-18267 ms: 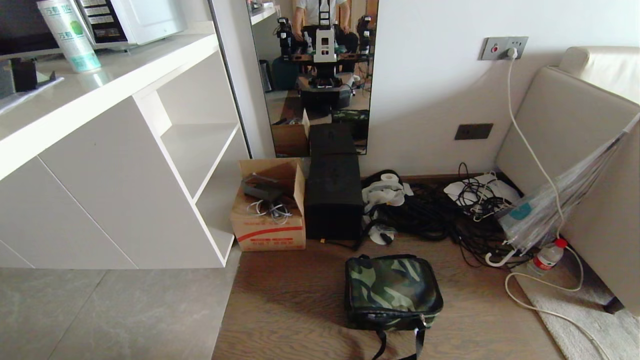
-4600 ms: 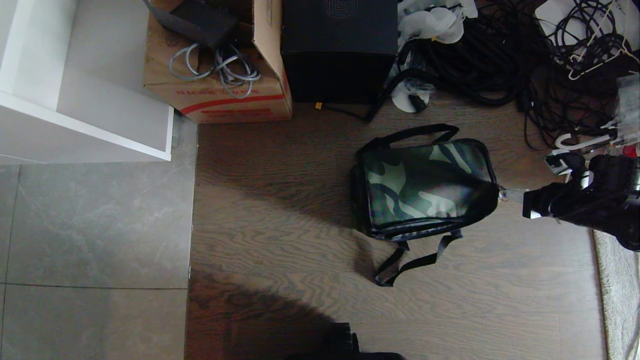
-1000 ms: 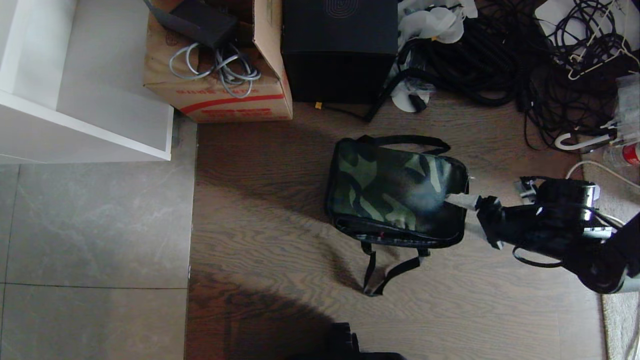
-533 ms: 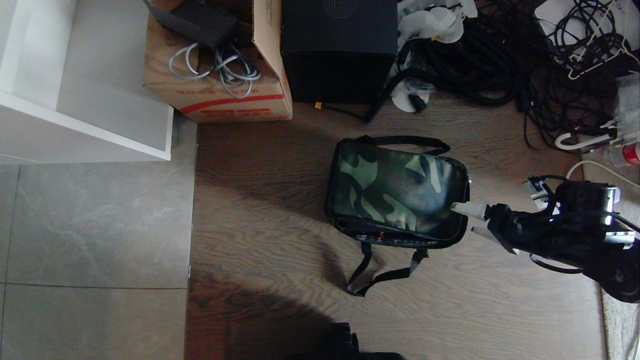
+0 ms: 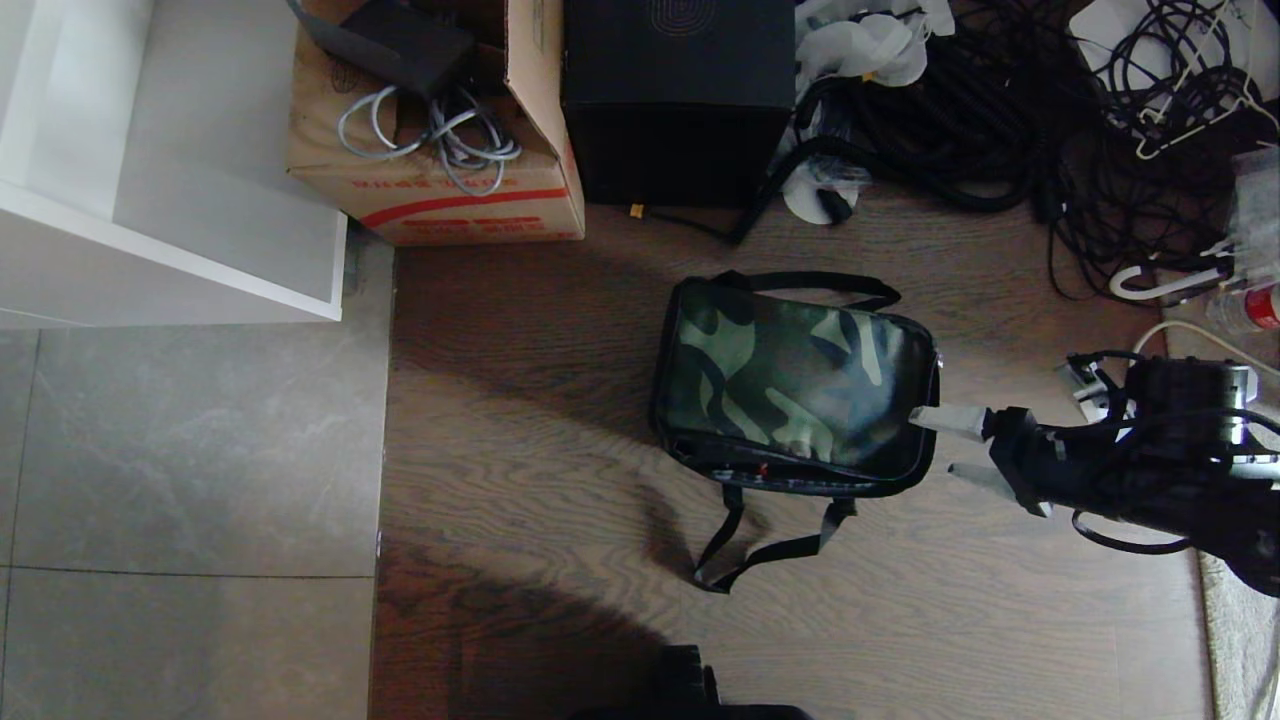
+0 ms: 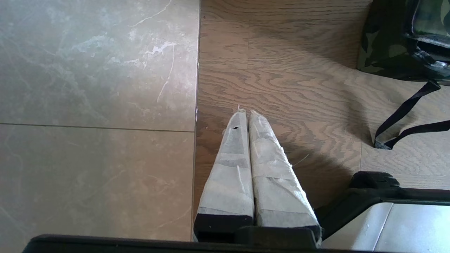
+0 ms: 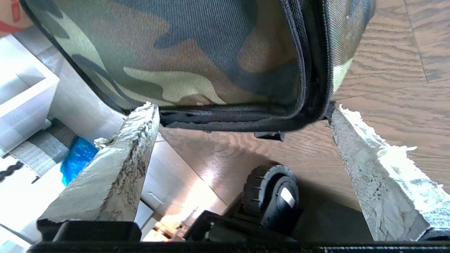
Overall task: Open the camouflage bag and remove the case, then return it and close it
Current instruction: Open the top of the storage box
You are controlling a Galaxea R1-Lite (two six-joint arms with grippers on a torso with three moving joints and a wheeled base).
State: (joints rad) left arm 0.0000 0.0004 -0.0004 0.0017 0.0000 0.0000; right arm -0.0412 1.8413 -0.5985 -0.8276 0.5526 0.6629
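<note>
Right claw wide open, empty, pointing steeply down, fingertips at right end of camouflage bag. Bag lies immediately left of claw on wood floor, long axis left-right, zipper rounding near-right corner between fingers. Case not visible. Left claw closed, empty, parked far left of bag; right arm nearer.

Head view looks steeply down on the camouflage bag. Both wrist views face the same bag: right close, left farther.
</note>
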